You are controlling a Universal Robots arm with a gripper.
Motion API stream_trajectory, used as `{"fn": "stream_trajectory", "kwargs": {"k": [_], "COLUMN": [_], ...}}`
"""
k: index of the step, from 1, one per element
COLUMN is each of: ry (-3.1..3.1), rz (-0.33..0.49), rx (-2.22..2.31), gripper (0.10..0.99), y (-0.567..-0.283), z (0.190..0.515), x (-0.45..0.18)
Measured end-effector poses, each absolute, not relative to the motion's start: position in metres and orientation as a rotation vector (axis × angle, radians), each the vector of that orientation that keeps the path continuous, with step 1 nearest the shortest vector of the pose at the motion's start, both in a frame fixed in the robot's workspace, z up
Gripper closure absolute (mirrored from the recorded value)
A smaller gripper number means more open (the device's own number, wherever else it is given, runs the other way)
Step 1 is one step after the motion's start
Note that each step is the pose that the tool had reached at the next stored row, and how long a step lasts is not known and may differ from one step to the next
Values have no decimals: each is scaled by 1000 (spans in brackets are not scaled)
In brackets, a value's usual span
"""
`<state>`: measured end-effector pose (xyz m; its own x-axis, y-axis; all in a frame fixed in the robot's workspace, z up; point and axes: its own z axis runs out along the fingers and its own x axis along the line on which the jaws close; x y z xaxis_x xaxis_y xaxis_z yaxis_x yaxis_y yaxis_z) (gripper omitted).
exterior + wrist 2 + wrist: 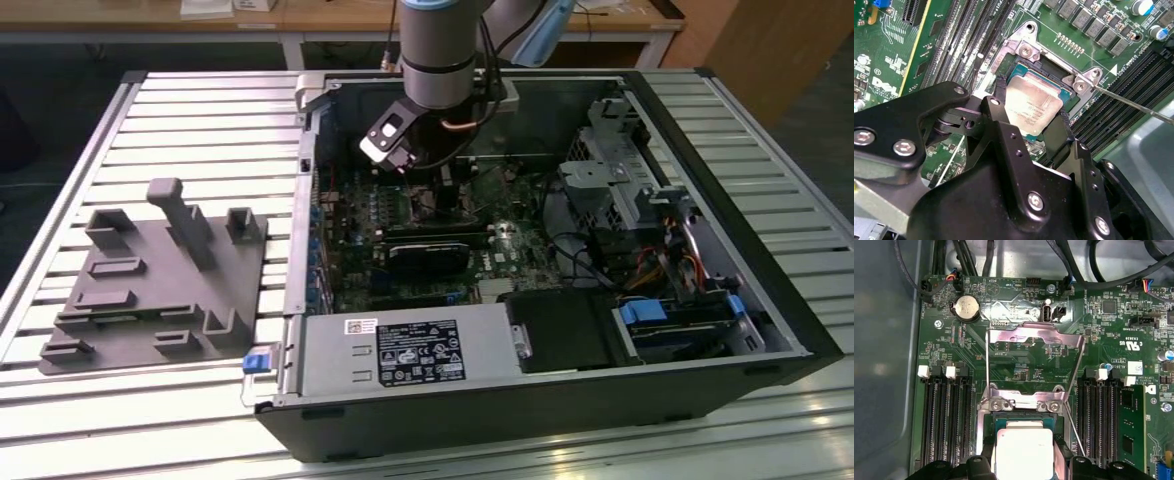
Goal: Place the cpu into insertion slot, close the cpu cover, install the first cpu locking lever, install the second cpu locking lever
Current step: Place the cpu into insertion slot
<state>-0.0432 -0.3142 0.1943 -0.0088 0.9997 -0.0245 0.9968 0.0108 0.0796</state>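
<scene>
This is a robotics lab or test workshop rather than a home or office. An open desktop computer case (781, 300) lies on its side on a slatted aluminium-profile table (200, 110), the kind used for rigs and fixtures. Beside it, on the exterior view's left, sits a grey moulded fixture plate (134, 300) with slots and upright posts. A robot arm (438, 50) reaches into the case, its gripper (1031, 104) pinching the cpu (1029, 115) over the bare green motherboard (1019, 360). Behind the table stand light wooden desks (134, 15) with papers on them.
</scene>
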Motion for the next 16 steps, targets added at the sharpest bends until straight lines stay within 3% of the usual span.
{"fn": "stream_trajectory", "kwargs": {"k": [16], "ry": [2167], "rz": [62], "rx": [2173], "gripper": [545], "y": [-314], "z": [191], "x": [-43]}}
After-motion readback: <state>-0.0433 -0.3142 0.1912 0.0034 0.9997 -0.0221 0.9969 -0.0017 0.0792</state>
